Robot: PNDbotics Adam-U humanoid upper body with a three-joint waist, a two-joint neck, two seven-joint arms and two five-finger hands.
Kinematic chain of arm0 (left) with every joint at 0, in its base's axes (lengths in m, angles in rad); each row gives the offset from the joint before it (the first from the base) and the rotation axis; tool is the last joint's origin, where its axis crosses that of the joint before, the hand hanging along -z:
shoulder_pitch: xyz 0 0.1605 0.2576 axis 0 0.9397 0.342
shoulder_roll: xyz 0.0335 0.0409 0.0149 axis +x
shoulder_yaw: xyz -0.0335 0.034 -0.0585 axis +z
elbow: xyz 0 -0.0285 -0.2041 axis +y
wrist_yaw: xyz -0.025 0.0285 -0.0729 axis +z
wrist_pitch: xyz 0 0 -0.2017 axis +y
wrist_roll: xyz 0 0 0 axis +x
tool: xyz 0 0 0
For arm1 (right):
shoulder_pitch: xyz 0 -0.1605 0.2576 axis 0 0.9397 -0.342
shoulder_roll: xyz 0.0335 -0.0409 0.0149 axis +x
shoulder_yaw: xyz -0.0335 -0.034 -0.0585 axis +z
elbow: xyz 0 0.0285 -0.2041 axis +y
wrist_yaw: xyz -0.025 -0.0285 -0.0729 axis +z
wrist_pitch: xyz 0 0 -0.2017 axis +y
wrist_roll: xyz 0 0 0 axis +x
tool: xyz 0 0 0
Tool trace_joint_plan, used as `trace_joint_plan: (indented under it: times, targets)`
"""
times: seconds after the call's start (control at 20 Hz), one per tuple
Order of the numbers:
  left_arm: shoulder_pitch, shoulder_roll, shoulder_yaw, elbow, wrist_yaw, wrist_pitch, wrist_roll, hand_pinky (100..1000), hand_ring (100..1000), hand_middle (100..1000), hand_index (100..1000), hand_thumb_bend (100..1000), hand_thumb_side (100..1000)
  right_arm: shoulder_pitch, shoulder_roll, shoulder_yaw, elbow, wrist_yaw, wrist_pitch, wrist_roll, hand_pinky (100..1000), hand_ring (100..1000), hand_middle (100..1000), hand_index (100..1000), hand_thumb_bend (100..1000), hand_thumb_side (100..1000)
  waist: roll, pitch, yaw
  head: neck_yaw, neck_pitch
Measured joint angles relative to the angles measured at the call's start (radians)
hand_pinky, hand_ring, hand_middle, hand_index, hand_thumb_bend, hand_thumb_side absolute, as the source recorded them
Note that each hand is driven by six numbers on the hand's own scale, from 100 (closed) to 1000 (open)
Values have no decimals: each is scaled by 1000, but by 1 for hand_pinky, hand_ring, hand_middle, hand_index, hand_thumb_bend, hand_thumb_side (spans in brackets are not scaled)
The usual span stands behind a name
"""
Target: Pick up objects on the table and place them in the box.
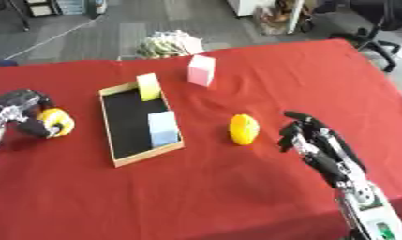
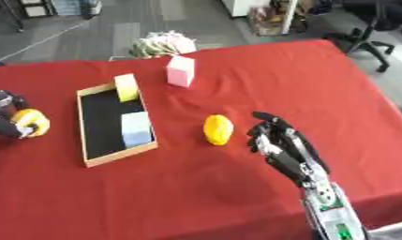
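A shallow wooden box (image 1: pixel 113 140) with a black floor lies left of centre on the red table (image 1: pixel 220 187). Inside it a yellow block (image 1: pixel 148 86) leans at the far end and a light blue block (image 1: pixel 163 128) sits near the right wall. At the far left my left hand (image 1: pixel 27 123) is shut on a round yellow object (image 1: pixel 56 122), left of the box. A yellow lemon-shaped object (image 1: pixel 243 129) lies right of the box. A pink block (image 1: pixel 201 70) stands beyond it. My right hand (image 1: pixel 312 140) is open, just right of the lemon shape and apart from it.
A pale bundle (image 1: pixel 167 43) lies at the table's far edge behind the box. Beyond the table are grey floor, an office chair (image 1: pixel 376 28) at the upper right and shelving.
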Motion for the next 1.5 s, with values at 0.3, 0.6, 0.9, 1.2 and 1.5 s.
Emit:
trace_joint_plan:
  times: [0.3,0.6,0.9,1.2,1.5]
  targets:
    - [-8,5,-4,-94,60,26,54,565,420,410,667,100,232,0,0,0,0,0,0,0,505,553,570,854,100,455,0,0,3,-1,0]
    - [-54,-1,-50,-211,150,36,71,583,436,426,681,100,234,0,0,1,0,0,0,2,505,553,570,854,100,457,0,0,-7,-2,0]
    - [-75,-85,-97,-197,131,27,58,595,449,439,693,100,243,-2,0,6,0,0,0,9,506,553,570,854,100,457,0,2,-33,4,0]
    - [-75,-153,-105,-132,120,27,60,610,462,455,710,100,244,-10,0,8,1,0,1,10,505,553,571,854,100,458,0,14,-46,10,0]
    - [-75,-184,-112,-102,142,26,63,661,509,506,767,100,239,-10,0,12,1,-1,3,13,506,554,571,854,100,459,0,14,-51,10,0]
